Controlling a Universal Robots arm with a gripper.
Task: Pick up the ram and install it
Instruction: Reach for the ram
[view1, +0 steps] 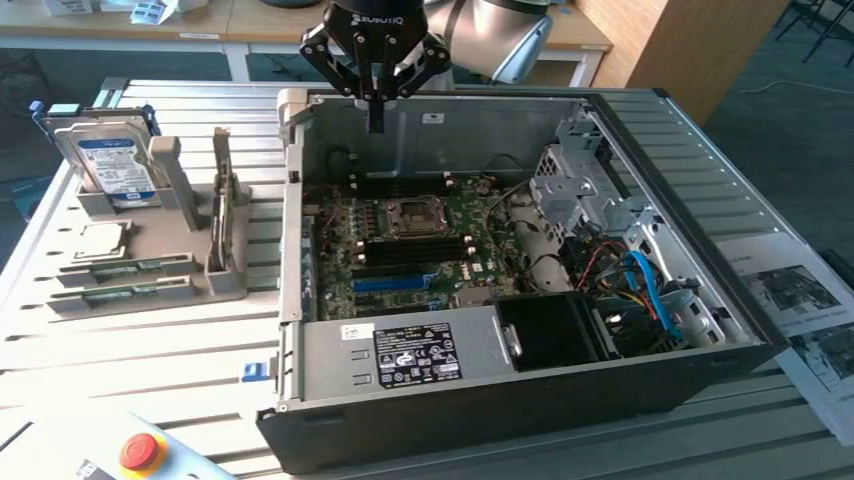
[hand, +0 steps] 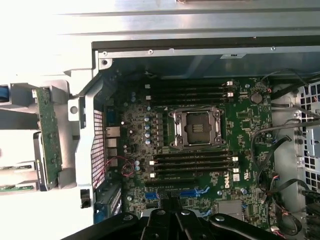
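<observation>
The arm is pointing straight down at the top centre of the exterior view, its gripper (view1: 378, 122) clenched shut over the open computer case (view1: 534, 395). Two green ram sticks (view1: 127, 267) are lying in a gray rack (view1: 167, 175) at the exterior view's lower left, well apart from the gripper. Their long axes are running nearly left to right.

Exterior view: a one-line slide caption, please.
Shut gripper hangs above the open computer case; two ram sticks lie in the grey holder beside it.
</observation>
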